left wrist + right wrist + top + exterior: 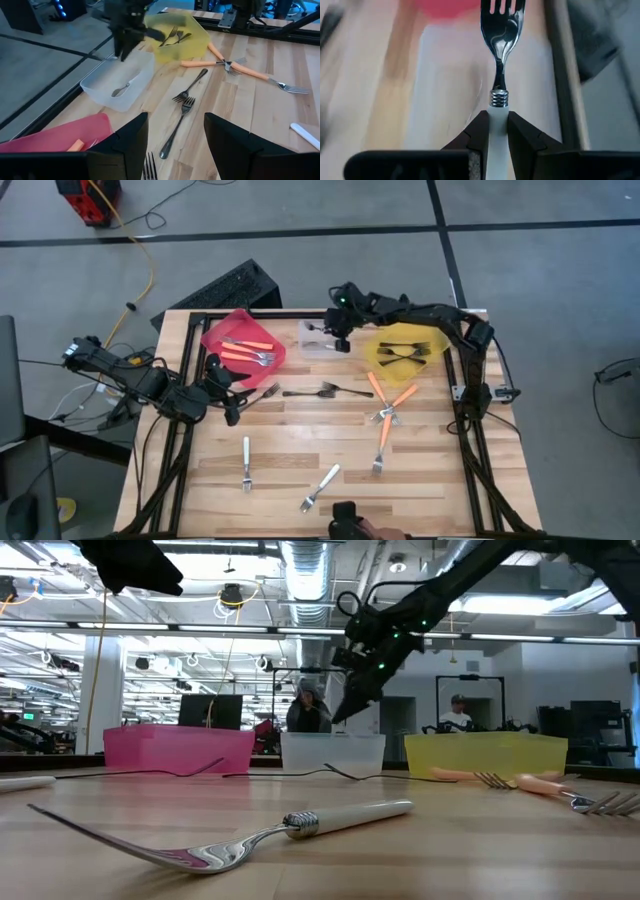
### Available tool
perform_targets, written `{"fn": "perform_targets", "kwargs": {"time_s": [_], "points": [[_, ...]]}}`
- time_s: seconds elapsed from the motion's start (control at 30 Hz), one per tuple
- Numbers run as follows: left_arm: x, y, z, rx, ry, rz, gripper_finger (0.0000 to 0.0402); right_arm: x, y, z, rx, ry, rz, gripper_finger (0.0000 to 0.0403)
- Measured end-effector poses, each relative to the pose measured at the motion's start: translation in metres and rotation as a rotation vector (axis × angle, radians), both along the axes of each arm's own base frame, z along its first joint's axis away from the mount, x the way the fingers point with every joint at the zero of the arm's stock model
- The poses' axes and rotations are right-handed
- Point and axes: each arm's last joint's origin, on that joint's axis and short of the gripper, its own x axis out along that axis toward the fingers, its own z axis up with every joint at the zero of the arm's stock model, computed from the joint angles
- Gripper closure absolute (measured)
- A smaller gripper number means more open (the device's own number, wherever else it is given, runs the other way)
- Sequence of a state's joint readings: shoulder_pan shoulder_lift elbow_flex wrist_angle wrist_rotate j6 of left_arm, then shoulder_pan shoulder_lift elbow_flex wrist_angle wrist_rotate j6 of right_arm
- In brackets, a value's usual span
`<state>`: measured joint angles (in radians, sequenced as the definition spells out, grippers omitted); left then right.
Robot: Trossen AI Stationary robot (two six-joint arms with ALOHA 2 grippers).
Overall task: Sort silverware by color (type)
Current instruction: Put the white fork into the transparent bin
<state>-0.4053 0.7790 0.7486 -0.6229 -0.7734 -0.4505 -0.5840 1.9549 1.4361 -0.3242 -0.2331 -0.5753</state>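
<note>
Right gripper pinches a white-handled fork above the clear bin. Left gripper spread, empty, beside the red bin, dark forks just ahead. Partway done: orange forks and two white forks remain on the table.

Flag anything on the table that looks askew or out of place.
Three orange forks lie together right of centre, two with heads crossed. Otherwise nothing stands out: the right gripper holds a white fork over the clear bin.
</note>
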Motion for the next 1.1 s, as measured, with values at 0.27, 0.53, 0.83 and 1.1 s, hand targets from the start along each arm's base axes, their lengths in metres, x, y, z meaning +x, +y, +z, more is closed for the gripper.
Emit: {"fn": "perform_targets", "kwargs": {"time_s": [0.27,0.53,0.83,1.1], "points": [[-0.001,0.001,-0.001,0.002,0.014,0.005,0.0221,0.026,-0.01,-0.01,0.02,0.094,0.017,0.0324],[-0.001,0.001,-0.001,-0.002,0.014,0.002,0.0221,0.034,-0.014,-0.017,0.045,0.18,0.007,0.0324],[-0.001,0.001,-0.001,0.001,0.013,0.004,0.0221,0.03,-0.016,-0.018,0.048,0.212,-0.027,0.0324],[-0.001,0.001,-0.001,0.002,0.014,0.004,0.0221,0.028,-0.018,-0.018,0.06,0.217,-0.072,0.0324]]}}
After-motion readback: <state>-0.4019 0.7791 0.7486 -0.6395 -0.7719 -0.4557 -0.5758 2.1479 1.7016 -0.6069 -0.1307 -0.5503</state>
